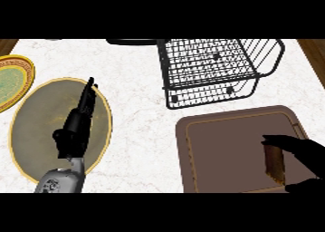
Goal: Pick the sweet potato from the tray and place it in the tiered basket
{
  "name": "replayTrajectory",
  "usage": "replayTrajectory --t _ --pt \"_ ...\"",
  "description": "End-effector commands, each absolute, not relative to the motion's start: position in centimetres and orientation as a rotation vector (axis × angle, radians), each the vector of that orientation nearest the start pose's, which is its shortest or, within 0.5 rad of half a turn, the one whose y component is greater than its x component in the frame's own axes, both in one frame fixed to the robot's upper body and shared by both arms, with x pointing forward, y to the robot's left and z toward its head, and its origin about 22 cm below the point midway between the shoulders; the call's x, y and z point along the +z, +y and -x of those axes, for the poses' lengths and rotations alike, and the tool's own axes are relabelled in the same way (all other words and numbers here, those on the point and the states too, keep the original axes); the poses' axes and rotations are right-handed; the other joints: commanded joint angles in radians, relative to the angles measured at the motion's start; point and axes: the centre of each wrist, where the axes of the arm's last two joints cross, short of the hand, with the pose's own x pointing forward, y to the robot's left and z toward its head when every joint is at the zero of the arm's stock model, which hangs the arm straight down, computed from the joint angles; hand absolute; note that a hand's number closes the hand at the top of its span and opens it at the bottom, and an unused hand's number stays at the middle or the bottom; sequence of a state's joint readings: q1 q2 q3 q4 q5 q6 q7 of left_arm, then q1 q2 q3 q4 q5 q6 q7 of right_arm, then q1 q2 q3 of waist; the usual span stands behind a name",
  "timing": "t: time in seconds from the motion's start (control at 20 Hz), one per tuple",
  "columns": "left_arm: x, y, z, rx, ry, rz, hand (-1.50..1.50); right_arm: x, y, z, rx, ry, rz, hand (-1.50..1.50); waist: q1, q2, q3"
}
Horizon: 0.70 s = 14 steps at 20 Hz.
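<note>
a pale marbled worktop (138, 104) carries a brown tray (218, 154) at its near right corner. the sweet potato (274, 164) is by the tray's right edge. the right robot hand (305, 152) curls round it, probably to lift it toward the wire tiered basket (212, 68) at the far edge. the left robot hand (69, 133) rests open, fingers straight, over a large plate (31, 122) on the left.

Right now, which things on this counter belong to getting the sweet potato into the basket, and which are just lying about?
Part of the job:
sweet potato
tray
tiered basket
right hand, curled round the sweet potato over the tray

Just lying about:
large gold-rimmed plate, with the open left hand above it
patterned plate at the left edge
</note>
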<state>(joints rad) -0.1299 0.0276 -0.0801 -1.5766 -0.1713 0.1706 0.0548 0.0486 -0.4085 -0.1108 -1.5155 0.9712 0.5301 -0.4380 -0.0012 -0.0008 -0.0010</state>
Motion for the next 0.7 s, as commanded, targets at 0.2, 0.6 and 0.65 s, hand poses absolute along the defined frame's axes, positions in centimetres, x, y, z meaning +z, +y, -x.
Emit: replayTrajectory --t 0.2,0.6,0.65 --pt "4.2 21.3 -27.4 -0.111 -1.676 -0.168 0.00 2.0 -35.6 -23.8 1.433 -1.362 0.599 1.50 0.003 0.001 0.001" --pt "3.1 19.9 -27.3 -0.109 -1.661 -0.199 0.00 2.4 -25.9 -24.6 1.398 -1.247 0.799 1.50 0.006 0.000 -0.002" --pt "3.1 19.3 -26.5 -0.114 -1.665 -0.180 0.00 1.9 -23.5 -24.9 1.420 -1.195 0.849 1.50 0.026 0.000 -0.002"
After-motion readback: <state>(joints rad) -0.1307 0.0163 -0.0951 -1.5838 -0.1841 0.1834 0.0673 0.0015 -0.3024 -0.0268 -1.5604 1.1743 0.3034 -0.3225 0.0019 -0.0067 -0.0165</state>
